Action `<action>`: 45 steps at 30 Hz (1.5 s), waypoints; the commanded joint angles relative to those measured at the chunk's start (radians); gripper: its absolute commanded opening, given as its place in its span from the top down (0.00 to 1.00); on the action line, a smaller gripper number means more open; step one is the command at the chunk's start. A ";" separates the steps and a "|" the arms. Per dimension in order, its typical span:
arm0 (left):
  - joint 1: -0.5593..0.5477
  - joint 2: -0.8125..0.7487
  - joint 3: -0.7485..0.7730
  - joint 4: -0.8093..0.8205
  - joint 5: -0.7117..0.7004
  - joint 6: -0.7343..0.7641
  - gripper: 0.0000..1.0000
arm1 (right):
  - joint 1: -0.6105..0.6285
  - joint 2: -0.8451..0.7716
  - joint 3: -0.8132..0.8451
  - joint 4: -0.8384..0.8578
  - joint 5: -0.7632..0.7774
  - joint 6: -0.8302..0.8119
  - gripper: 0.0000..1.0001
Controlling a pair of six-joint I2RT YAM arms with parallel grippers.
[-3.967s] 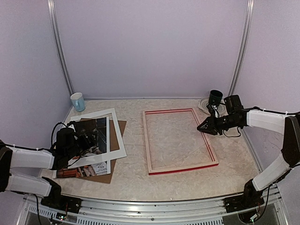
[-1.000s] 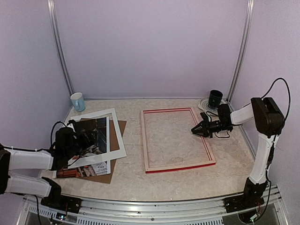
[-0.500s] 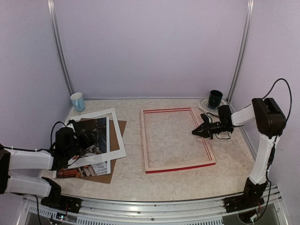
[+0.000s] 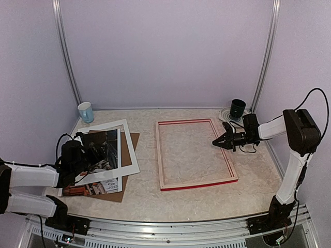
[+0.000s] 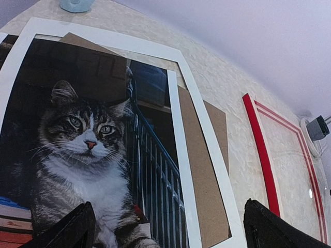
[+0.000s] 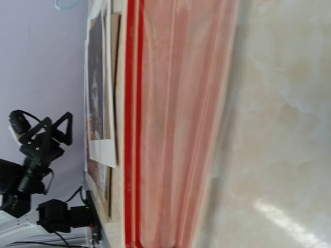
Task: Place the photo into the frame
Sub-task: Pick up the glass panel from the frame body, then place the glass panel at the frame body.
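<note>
Cat photo [image 5: 88,150] cut off at bottom of left wrist view, left gripper [image 5: 168,217] spread wide, empty, right gripper [image 4: 215,142] by frame [image 4: 199,184] right rail, own camera misses its fingers, grip unclear.

Pale marbled tabletop [image 4: 145,191], red thin-railed rectangular picture frame [image 4: 199,183] lying flat at centre, brown cardboard backing board [image 4: 133,140] at left, pale blue cup [image 4: 86,112] far left, white round dish [image 4: 225,114] far right.

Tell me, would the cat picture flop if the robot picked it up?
Probably, yes. The photo looks like a thin sheet lying flat, so it would likely droop when held by one edge. It seems light too, and a push might slide it across the brown board beneath.
</note>
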 commanded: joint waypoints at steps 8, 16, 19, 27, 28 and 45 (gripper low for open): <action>-0.003 0.003 -0.004 0.011 -0.010 0.007 0.01 | 0.007 -0.044 -0.057 0.219 -0.116 0.157 1.00; -0.006 0.007 -0.004 0.012 -0.012 0.007 0.01 | 0.010 -0.084 -0.040 0.296 -0.156 0.246 1.00; -0.005 0.009 -0.004 0.013 -0.014 0.007 0.01 | 0.010 -0.102 -0.024 0.294 -0.161 0.259 1.00; -0.004 0.009 -0.002 0.012 -0.014 0.008 0.01 | 0.031 -0.150 0.004 0.315 -0.163 0.309 1.00; -0.004 0.009 -0.002 0.012 -0.015 0.009 0.01 | 0.038 -0.157 0.006 0.328 -0.165 0.322 1.00; -0.003 -0.012 -0.004 -0.002 -0.027 0.008 0.01 | 0.146 -0.188 -0.013 0.435 -0.148 0.393 1.00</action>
